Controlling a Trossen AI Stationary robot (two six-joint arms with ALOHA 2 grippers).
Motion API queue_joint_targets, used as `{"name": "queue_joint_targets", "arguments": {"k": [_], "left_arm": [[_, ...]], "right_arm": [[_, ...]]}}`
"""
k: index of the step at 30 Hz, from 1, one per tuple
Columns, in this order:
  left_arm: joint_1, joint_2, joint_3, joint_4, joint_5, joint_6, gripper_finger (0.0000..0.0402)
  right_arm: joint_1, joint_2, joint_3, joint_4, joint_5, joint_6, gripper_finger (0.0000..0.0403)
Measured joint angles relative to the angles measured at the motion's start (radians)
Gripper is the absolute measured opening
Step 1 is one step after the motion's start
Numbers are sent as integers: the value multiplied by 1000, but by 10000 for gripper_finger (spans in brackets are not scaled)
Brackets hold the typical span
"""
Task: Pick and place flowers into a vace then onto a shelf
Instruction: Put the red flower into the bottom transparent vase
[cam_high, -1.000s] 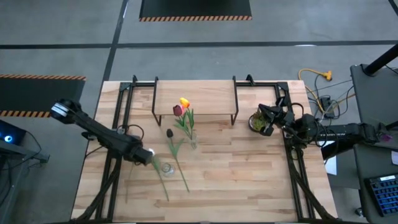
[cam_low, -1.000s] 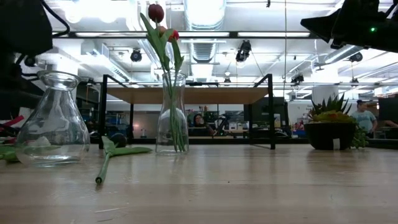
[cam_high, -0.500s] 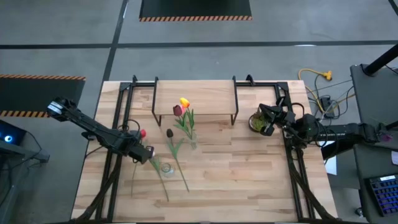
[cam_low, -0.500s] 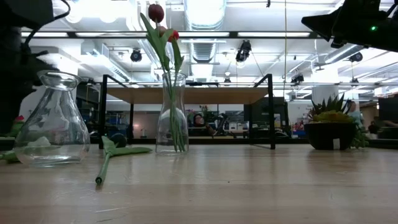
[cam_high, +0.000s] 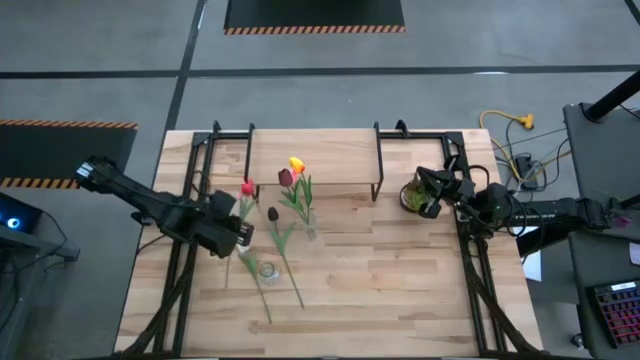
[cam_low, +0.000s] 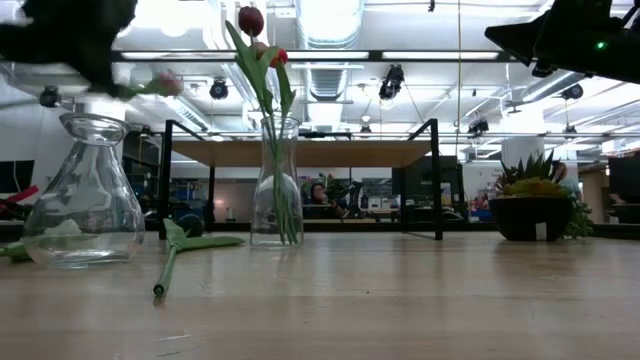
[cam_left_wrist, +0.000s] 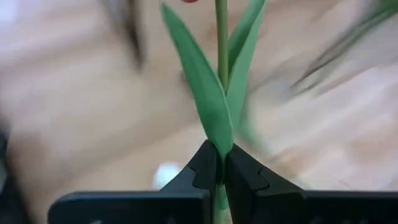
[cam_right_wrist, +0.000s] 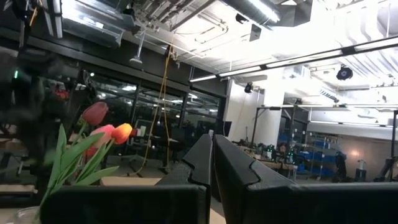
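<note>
My left gripper (cam_high: 236, 234) (cam_left_wrist: 221, 169) is shut on a red-headed tulip (cam_high: 247, 188), raised over the table's left middle. A wide clear vase (cam_high: 267, 268) (cam_low: 85, 190) stands just near of it. A narrow clear vase (cam_high: 306, 222) (cam_low: 277, 180) holds three tulips with their stems down in it. A dark maroon tulip (cam_high: 273, 215) and another green stem (cam_high: 260, 292) lie flat on the table. The shelf (cam_high: 315, 160) stands at the far edge. My right gripper (cam_high: 430, 196) (cam_right_wrist: 212, 158) waits shut, up beside the potted plant (cam_high: 413, 196). My left gripper pinches the red tulip's green stem (cam_left_wrist: 221, 146) where its leaves (cam_left_wrist: 208, 99) branch off, between the two fingertips (cam_left_wrist: 205, 168). The stem runs on past the fingers, with the head (cam_low: 165, 84) lifted clear of the table; the lower stem (cam_high: 228, 268) trails toward the near edge.
The spiky potted plant (cam_low: 535, 205) sits at the table's right, under my right arm (cam_low: 580, 40). Black frame rails (cam_high: 190, 215) run along the left and right sides. Bare wood (cam_high: 390, 280) spreads across the near right part of the table.
My left gripper has risen from the table by the wide vase and shifted a little toward the far edge, staying shut on the stem. The red tulip has come up off the table, its head swinging toward the far right and the narrow vase.
</note>
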Motion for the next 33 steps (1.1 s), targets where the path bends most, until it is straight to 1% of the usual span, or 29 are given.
{"name": "queue_joint_targets", "arguments": {"k": [4, 7, 9, 11, 14, 17, 21, 24, 26, 30, 33], "left_arm": [[-35, 2, 111, 0, -180, 138, 0], [-65, 2, 146, 1, -312, 204, 0], [-75, 2, 159, 6, -375, 235, 0], [-76, 2, 167, 16, -415, 260, 0], [-75, 1, 173, 50, -426, 302, 0], [-76, 1, 174, 120, -444, 359, 0], [-76, 2, 162, 264, -457, 491, 0], [-86, 10, 144, 383, -485, 601, 0], [-95, 13, 139, 419, -497, 654, 0], [-112, 13, 124, 462, -500, 656, 0], [-129, 13, 94, 532, -499, 660, 0]], "right_arm": [[0, 0, 0, 0, 0, 0, 9], [0, 0, 0, 0, 0, 0, 9], [0, 0, 0, 0, 0, 0, 8], [0, 0, 0, 0, 0, 0, 9], [0, 0, 0, -1, 0, 0, 9], [0, 0, 0, -1, 0, 0, 9], [0, 0, 0, -1, 0, 0, 9], [0, 0, 0, -1, 0, 0, 9], [0, 0, 0, 0, 1, 0, 8], [0, 0, 0, 0, 1, 0, 8], [0, 0, 0, -1, 1, 0, 9]]}}
